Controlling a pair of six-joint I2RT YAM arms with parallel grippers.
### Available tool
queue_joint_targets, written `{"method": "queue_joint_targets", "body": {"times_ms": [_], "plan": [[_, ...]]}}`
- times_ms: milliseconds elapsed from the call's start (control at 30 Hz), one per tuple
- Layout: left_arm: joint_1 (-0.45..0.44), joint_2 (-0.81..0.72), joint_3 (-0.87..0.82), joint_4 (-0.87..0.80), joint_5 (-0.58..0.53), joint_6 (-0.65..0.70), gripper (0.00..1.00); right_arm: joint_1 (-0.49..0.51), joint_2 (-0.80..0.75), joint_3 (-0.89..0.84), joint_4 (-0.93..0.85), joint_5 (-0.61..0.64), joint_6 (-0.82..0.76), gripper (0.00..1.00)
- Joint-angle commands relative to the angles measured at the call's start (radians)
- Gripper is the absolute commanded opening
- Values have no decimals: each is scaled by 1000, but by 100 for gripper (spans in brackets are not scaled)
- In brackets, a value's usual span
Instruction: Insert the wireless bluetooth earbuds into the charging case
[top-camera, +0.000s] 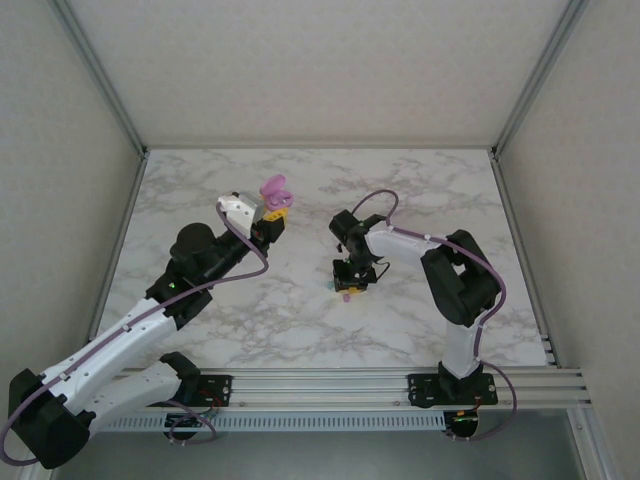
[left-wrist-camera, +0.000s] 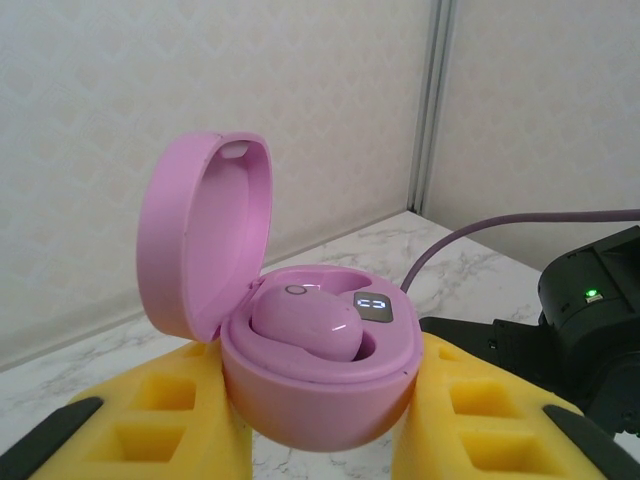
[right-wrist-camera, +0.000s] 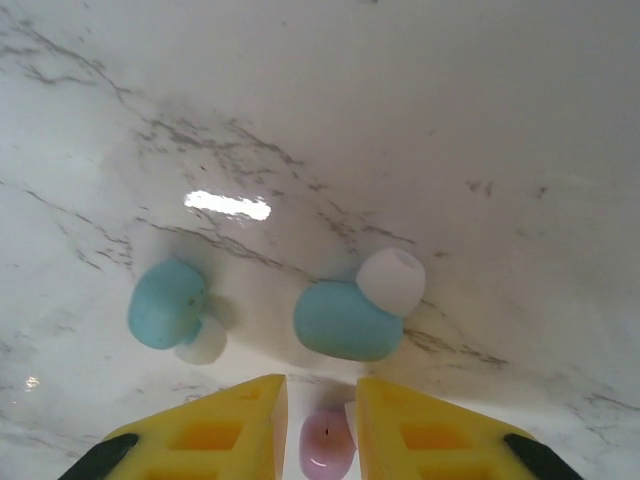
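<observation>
We see the left gripper (top-camera: 272, 218) raised above the table (top-camera: 300, 330). Its yellow fingers (left-wrist-camera: 170, 420) press on both sides of the pink charging case (left-wrist-camera: 320, 400). The lid of the case stands open, and one seated earbud (left-wrist-camera: 305, 325), also pink, lies in its socket. The right gripper (right-wrist-camera: 321, 405) points down to the marble, and its fingers are part open and empty by a loose pink earbud (right-wrist-camera: 327, 445), very near the surface. Just beyond it, a first teal earbud (right-wrist-camera: 165, 305) and a second teal earbud (right-wrist-camera: 345, 320), both with whitish tips, lie on the table, apart from each other.
</observation>
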Motion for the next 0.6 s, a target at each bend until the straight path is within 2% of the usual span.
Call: {"method": "queue_joint_targets", "body": {"times_ms": [0,567], "plan": [[8,2,4,9,-4,-12,18,8,-5,6,-56,40,-17,25],[7,23,18,8,7,-22,19,11,-138,-103,-58,-59,16,28]]}}
